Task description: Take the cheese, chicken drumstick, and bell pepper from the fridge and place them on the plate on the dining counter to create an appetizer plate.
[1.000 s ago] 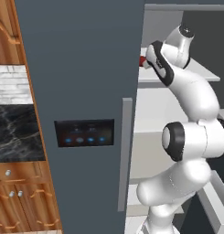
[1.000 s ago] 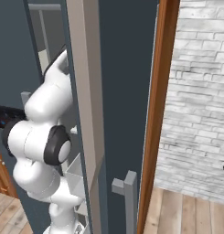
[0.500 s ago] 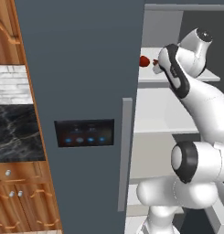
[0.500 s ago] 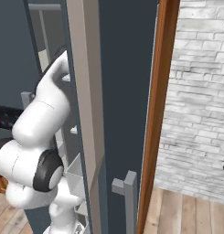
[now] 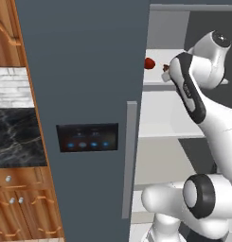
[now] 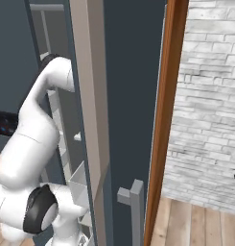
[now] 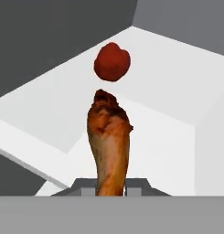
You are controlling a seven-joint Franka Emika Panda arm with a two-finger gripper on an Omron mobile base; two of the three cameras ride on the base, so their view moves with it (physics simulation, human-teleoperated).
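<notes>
Chicken drumstick point(image 7: 109, 141) sits clamped in the claw point(image 7: 111, 185) above the fridge point(image 5: 84, 71) shelf point(image 7: 177, 91); bell pepper point(image 7: 112, 61) waits behind, apart

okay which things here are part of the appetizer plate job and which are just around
Part of the job: chicken drumstick held in the gripper; bell pepper on the shelf; fridge.
Just around: wooden cabinets; brick wall; marble worktop.

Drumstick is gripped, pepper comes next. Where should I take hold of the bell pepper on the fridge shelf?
Grip the bell pepper across its rounded middle, coming straight in from the open front of the fridge. It sits apart from the chicken drumstick, with bare white shelf on both sides for the fingers.
</notes>
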